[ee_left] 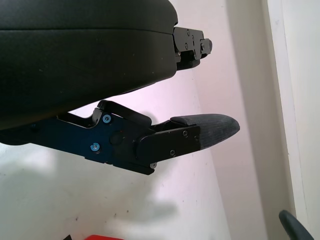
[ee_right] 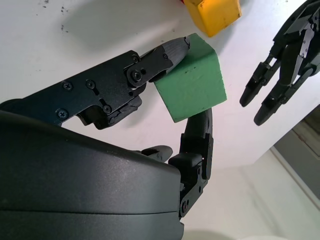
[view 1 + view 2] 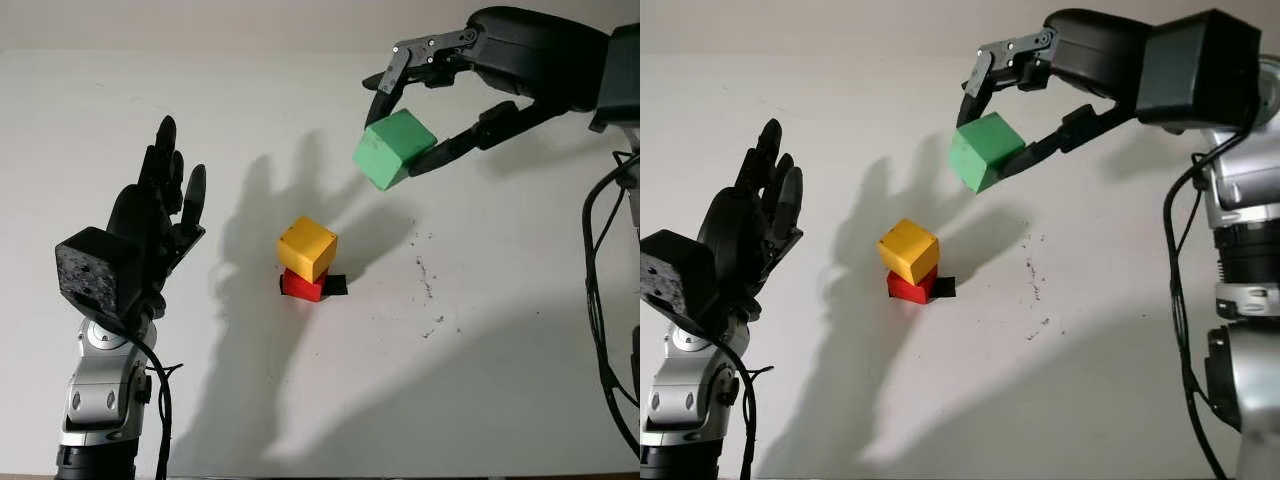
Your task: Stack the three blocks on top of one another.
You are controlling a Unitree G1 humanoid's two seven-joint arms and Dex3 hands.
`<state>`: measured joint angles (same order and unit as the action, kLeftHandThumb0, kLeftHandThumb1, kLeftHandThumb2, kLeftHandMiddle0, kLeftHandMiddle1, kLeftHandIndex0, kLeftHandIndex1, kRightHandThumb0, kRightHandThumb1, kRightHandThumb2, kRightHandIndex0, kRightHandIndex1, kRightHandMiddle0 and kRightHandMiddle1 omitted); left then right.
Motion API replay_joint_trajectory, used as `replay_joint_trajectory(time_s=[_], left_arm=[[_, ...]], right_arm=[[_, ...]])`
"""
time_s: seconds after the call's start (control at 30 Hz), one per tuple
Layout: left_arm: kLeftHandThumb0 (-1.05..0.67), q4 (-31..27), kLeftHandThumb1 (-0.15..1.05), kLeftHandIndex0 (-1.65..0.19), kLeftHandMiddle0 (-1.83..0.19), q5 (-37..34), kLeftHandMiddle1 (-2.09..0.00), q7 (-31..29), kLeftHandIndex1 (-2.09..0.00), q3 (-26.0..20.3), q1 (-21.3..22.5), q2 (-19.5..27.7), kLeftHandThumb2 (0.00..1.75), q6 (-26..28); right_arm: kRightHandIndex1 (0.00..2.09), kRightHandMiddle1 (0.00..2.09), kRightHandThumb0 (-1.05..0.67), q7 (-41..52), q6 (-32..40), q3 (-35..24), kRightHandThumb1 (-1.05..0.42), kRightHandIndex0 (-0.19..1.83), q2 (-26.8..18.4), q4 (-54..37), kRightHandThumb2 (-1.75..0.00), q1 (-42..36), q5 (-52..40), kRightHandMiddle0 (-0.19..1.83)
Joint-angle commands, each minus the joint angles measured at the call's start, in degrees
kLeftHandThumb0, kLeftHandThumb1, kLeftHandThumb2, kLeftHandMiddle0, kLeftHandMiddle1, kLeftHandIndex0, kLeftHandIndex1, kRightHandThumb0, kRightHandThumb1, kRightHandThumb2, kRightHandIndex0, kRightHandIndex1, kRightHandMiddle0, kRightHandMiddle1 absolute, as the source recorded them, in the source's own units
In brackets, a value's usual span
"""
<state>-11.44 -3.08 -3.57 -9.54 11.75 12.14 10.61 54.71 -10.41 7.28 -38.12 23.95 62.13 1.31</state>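
Two blocks already stacked mid-table (image 3: 480,380): I see the yellow block (image 3: 307,248) sitting skewed on the red block (image 3: 302,286). My right hand (image 3: 415,120) is clamped on the green block (image 3: 393,148), in the air, up and right of the stack. My left hand (image 3: 155,225) is raised at the left, holding nothing.

Black robot hand (image 3: 425,95), silver forearms, black cables

Left hand (image 1: 150,115) open over white table (image 1: 240,190) — red block (image 1: 102,237) at edge.
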Motion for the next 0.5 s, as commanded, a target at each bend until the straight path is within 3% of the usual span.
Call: replay_joint_trajectory(time_s=[0.0,0.3,0.47], left_arm=[[-0.63,-0.12,1.05,0.05,0.05,-0.17,-0.05,-0.09,-0.06,-0.16,-0.40,-0.09,0.60,-0.88],[-0.65,-1.00,1.05,0.06,0.06,-0.84,-0.05,-0.07,-0.06,-0.27,-1.16,-0.33,0.60,-0.57],[-0.65,-1.76,1.05,0.08,0.06,-0.59,-0.05,0.23,-0.05,-0.28,-1.56,-0.22,0.61,0.12]], right_arm=[[0.07,1.16,-0.43,1.08,-0.09,0.93,-0.86,0.41,1.60,1.40,-0.05,3.57,0.06,0.60],[0.05,1.45,-0.48,4.34,-4.69,4.35,-0.87,0.39,7.60,8.67,-0.06,8.03,1.37,0.52],[0.05,1.51,-0.49,3.87,-6.23,5.26,-0.90,0.38,9.21,9.32,-0.06,7.03,2.73,0.46]])
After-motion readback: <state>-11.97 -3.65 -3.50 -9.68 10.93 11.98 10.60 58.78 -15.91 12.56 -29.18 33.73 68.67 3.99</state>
